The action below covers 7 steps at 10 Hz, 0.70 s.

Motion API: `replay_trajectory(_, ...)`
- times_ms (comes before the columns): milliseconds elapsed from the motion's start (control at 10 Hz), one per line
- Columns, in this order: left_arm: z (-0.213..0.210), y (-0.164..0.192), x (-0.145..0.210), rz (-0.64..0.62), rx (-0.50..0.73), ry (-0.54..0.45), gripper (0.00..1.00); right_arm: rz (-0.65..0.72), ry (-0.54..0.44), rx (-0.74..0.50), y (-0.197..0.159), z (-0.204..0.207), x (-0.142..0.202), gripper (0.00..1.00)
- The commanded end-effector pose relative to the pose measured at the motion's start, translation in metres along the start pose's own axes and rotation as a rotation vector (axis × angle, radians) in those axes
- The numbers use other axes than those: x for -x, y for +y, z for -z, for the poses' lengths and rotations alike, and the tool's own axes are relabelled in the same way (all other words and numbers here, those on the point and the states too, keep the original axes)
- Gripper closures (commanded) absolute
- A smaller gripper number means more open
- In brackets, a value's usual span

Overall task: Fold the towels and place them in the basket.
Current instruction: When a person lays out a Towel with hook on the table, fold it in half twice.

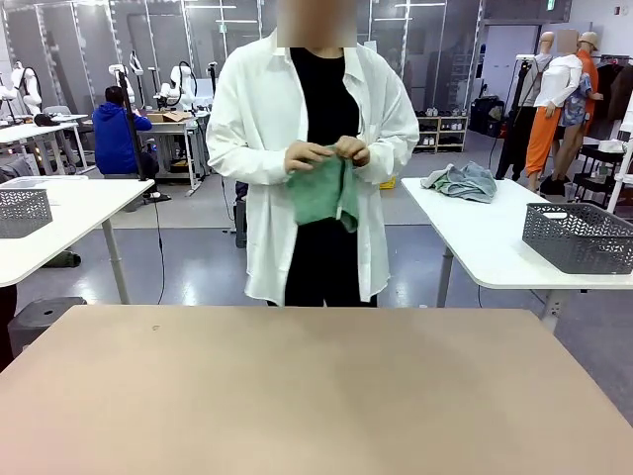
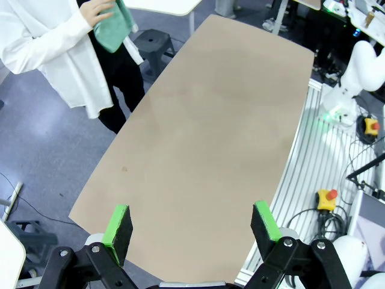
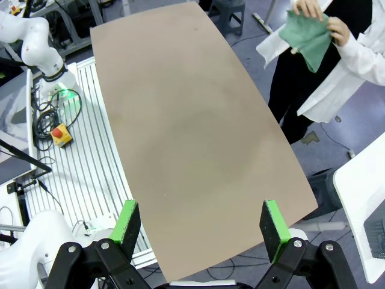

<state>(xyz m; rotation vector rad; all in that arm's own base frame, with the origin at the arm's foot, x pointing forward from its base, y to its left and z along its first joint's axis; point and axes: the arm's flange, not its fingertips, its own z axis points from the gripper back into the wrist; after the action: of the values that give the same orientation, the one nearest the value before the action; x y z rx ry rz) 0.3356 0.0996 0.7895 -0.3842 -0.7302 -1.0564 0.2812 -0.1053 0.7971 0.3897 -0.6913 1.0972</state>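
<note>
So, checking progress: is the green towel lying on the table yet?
No, the green towel hangs in the person's hands, off the table.

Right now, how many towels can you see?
2: a mint green towel held by the person, and a light blue towel crumpled on the white side table at the right. More may be hidden.

The left claw (image 2: pixel 191 221) and the right claw (image 3: pixel 200 224) are alike: black angular linkages joined by round silver pivot screws, each carrying two slim fingers faced with bright green pads (image 2: pixel 118 224). Beside the bench (image 1: pixel 316 396), an arm's white links (image 2: pixel 364 60) are smooth and rounded. The person (image 1: pixel 259 129) at the far side of the bench wears a long, loose white shirt, open at the front, with full sleeves (image 1: pixel 229 148), over a black top and black trousers.
</note>
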Motion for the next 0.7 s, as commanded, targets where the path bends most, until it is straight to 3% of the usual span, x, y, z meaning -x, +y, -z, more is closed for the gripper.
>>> replay_trajectory(0, 0.0, 0.0003, -0.0002, 0.001, -0.003, 0.001, 0.0, -0.006, -0.005, 0.001, 0.0009, 0.0005, -0.001, 0.0)
replay_trajectory(600, 0.0, 0.0003, -0.0002, 0.001, -0.003, 0.001, 0.0, -0.006, -0.005, 0.001, 0.0009, 0.0005, -0.001, 0.0)
